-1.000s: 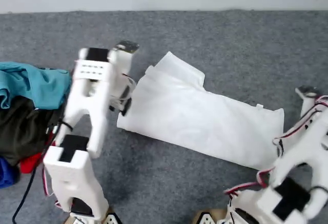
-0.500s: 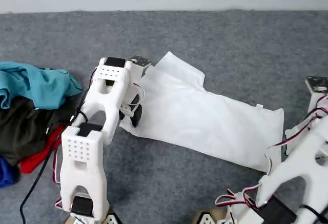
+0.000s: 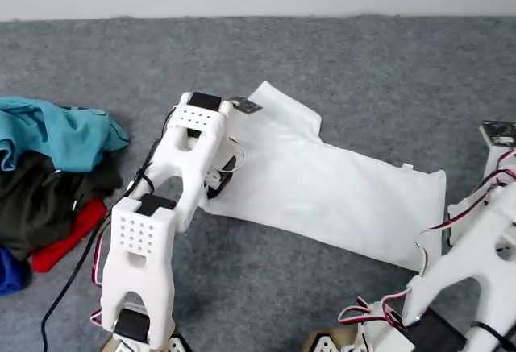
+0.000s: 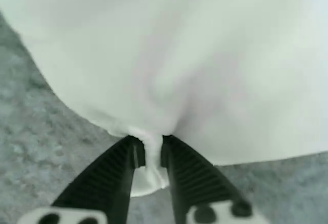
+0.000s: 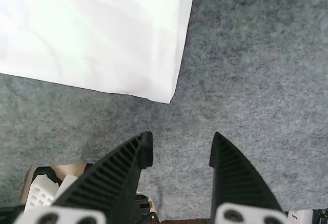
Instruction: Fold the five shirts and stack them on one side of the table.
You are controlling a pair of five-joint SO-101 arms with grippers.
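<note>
A white shirt point(image 3: 322, 183) lies partly folded across the middle of the grey table. My left gripper point(image 4: 150, 149) is shut on the white shirt point(image 4: 169, 65), pinching a fold of its edge between the black fingers; in the high view that arm's wrist point(image 3: 211, 155) stands over the shirt's left end. My right gripper point(image 5: 179, 149) hangs open above bare carpet, a little off the shirt's corner point(image 5: 171, 98). A heap of unfolded shirts sits at the left edge: teal point(image 3: 56, 130), dark point(image 3: 36, 203), red point(image 3: 68, 239) and blue point(image 3: 10, 271).
The table point(image 3: 363, 70) is covered in grey carpet, with a pale wall behind its far edge. The right arm's white body point(image 3: 476, 271) rises at the near right, with red and white wires along it. A black cable point(image 3: 60, 296) trails near the left arm's base.
The left arm has come down onto the white shirt's left edge and closed on it. The right arm has shifted slightly and now holds still.
</note>
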